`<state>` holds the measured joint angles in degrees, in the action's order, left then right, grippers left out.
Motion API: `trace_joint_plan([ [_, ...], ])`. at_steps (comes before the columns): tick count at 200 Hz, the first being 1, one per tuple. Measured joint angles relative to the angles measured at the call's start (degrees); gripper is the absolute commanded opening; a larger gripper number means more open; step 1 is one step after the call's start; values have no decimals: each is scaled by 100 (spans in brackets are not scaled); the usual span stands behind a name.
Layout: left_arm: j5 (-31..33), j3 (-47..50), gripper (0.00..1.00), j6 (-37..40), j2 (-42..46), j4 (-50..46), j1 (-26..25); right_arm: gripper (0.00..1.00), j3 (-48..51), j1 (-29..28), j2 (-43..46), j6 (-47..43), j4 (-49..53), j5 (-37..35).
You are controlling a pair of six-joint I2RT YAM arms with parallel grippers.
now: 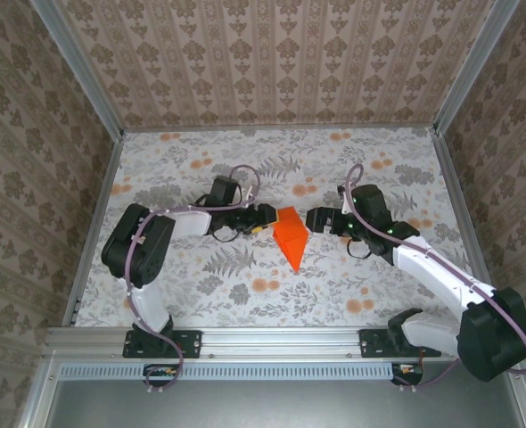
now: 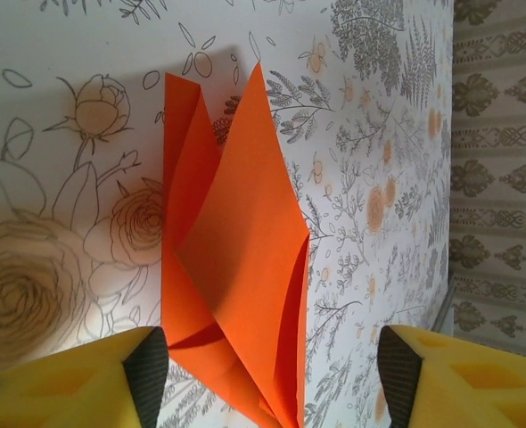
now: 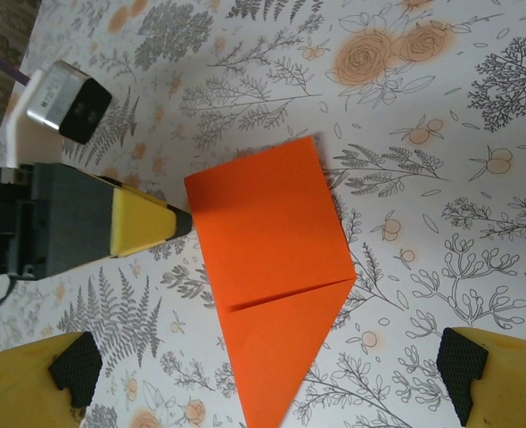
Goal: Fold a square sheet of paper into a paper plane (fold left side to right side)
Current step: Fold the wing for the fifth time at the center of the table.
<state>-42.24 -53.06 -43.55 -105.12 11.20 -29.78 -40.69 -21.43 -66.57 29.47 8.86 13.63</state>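
Sheet (image 1: 291, 236) lies flat mid-table (image 1: 406, 178) between the two grippers, already creased to a pointed shape with the tip toward the arm bases; one flap lifts a little in the left wrist view. Left gripper (image 1: 265, 218) sits low at the sheet's left edge, jaws wide and holding nothing, one finger (image 3: 143, 229) just beside that edge, likely placed to get under the left side and carry it rightward. Right gripper (image 1: 317, 219) hovers well above the table near the right edge, also wide and empty, probably there to steady the sheet.
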Motion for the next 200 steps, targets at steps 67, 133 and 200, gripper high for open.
trace_joint_plan([
  [67,-55,-155,11,-2,-494,487,-4,98,122,118,-291,81,-227,229],
  [133,-308,4,0,273,-457,885,271,85,76,170,-1178,-103,-706,883],
  [200,-1008,199,0,1049,-105,723,339,78,-472,291,-2570,-267,-1440,1816],
])
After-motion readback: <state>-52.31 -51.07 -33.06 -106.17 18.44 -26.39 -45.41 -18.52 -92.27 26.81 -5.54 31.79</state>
